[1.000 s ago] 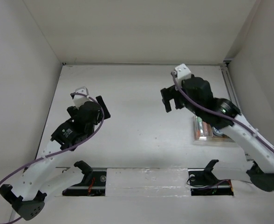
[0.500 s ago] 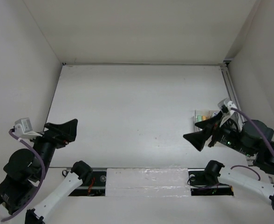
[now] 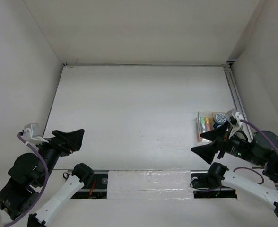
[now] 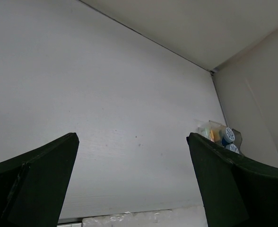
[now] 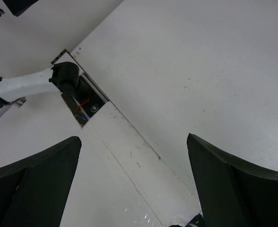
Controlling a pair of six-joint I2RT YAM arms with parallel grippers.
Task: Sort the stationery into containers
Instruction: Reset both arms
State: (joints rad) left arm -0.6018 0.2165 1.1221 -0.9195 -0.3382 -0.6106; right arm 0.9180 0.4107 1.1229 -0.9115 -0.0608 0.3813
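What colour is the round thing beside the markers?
The cylinder is blue-and-white patterned; top external view shows it best.

White table, plain white walls, glossy taped strip along near edge

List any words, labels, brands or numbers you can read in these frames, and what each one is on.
No text can be read in any view.
The blue-and-white cylinders carry a printed pattern, too small to tell whether it holds letters.
The markers beside them show no legible label.
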